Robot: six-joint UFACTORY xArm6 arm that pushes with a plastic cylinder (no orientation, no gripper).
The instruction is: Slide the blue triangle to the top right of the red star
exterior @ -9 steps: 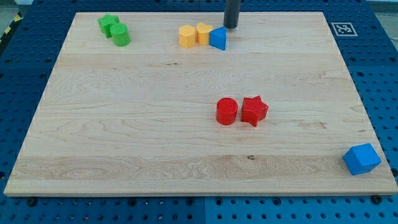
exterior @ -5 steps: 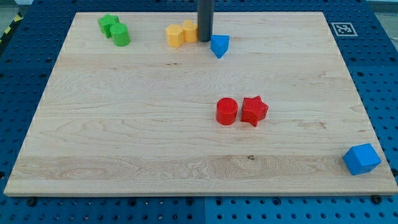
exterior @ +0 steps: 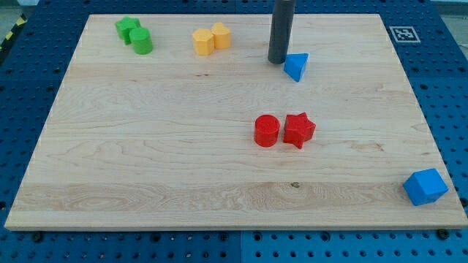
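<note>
Since earlier frames, blue triangle [exterior: 296,66] shoved rightward off yellow blocks [exterior: 210,39]; now above red star [exterior: 299,129]. My tip [exterior: 278,61] touches its left edge. No end effector: plain rod. Mid-push; next, continue right and slightly down.

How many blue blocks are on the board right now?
2. The blue triangle sits near the view's top, just right of my tip; the blue cube is at the bottom-right corner.

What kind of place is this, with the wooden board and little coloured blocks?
Probably a robotics lab bench. The wooden board sits on a blue perforated mounting plate, a printed marker tag lies on the plate beside one corner of the board, and my tip stands just left of the blue triangle.
</note>
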